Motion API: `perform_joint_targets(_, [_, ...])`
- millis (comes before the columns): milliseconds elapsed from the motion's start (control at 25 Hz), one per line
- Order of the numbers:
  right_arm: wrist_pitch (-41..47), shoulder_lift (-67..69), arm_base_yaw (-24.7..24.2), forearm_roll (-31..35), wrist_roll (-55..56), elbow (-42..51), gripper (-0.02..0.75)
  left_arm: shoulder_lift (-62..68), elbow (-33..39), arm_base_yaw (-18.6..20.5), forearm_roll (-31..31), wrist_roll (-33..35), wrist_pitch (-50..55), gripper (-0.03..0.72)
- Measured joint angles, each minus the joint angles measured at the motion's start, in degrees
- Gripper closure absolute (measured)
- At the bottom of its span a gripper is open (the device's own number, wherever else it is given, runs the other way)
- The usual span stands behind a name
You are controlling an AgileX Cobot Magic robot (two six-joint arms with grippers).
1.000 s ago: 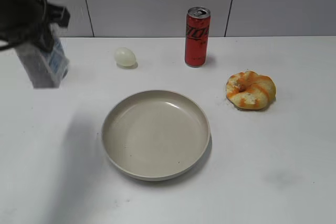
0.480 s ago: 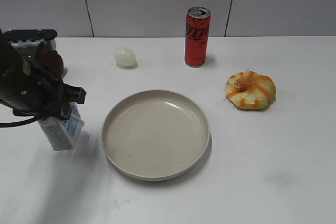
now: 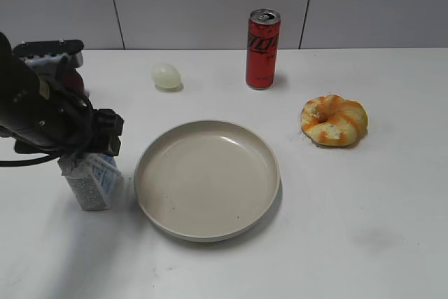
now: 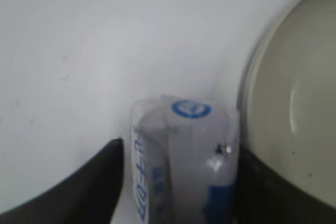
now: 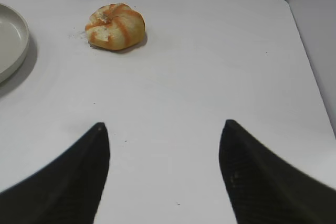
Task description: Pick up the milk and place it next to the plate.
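Observation:
The milk, a small white and blue carton, stands upright on the white table just left of the plate, a large round beige plate. My left gripper comes down over the milk from above and is open around its upper part. In the left wrist view the milk sits between my two dark fingers, with the plate's rim close on the right. My right gripper is open and empty over bare table; it does not show in the exterior view.
A tall red soda can and a pale egg stand at the back. An orange-streaked bun lies right of the plate and shows in the right wrist view. A grey wall runs behind the table.
My left gripper has carried the milk from high at the far left down and rightward. The milk now stands low on the table beside the plate's left rim.

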Motion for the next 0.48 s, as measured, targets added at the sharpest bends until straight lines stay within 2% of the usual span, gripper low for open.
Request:
perform_joint_targets(80, [0.00,0.00,0.00,0.00,0.00,0.00,0.241,-2.10,-1.08,0.57,-0.15,1.11,2.25,0.051])
perform_joint_targets(200, [0.00,0.00,0.00,0.00,0.00,0.00,0.241,-4.65,-5.37,3.54,-0.34,7.54,9.34,0.048])
perform_joint_targets(400, [0.00,0.00,0.00,0.00,0.00,0.00,0.241,-6.31,-14.39,13.33,-5.59,25.06,25.03,0.071])
perform_joint_targets(480, [0.00,0.00,0.00,0.00,0.00,0.00,0.241,-6.58,-16.04,17.13,-6.67,28.91,30.91,0.097])
